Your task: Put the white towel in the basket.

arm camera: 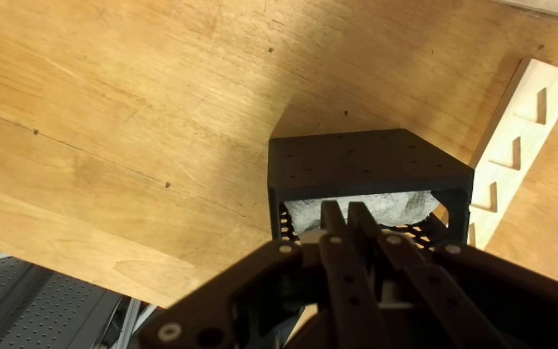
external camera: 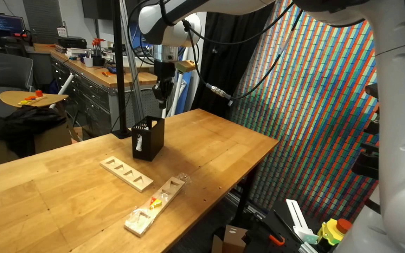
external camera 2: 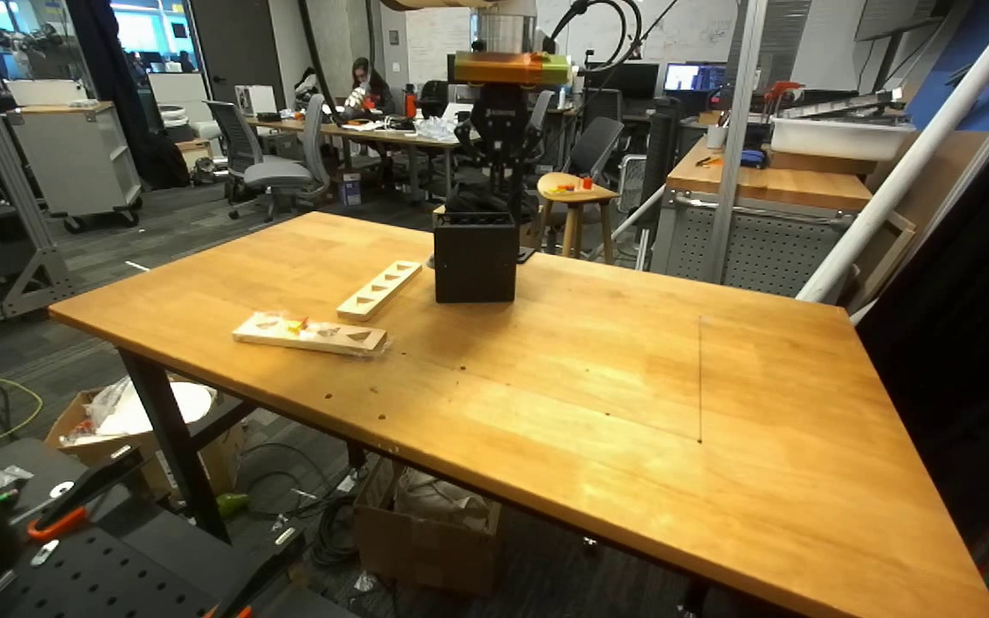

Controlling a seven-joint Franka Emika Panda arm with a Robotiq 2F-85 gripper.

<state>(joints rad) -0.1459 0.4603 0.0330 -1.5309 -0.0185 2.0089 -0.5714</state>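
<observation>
The black basket [external camera: 157, 140] stands upright on the table, and it also shows in an exterior view [external camera 2: 475, 264] and the wrist view [arm camera: 366, 162]. The white towel [arm camera: 385, 208] lies inside it. Part of the towel [external camera: 139, 142] shows through the basket's side opening in an exterior view. My gripper [external camera: 162, 104] points down above the basket, apart from it. In the wrist view its fingertips [arm camera: 343, 203] are close together over the basket's mouth, with a narrow gap and nothing seen between them. The fingers hide part of the towel.
A wooden board with triangular slots [external camera: 127, 174] lies beside the basket. A plastic-wrapped board [external camera: 155, 207] with small coloured pieces lies nearer the table edge. A black upright pole [external camera: 119, 77] is fixed at the table's edge close to the basket.
</observation>
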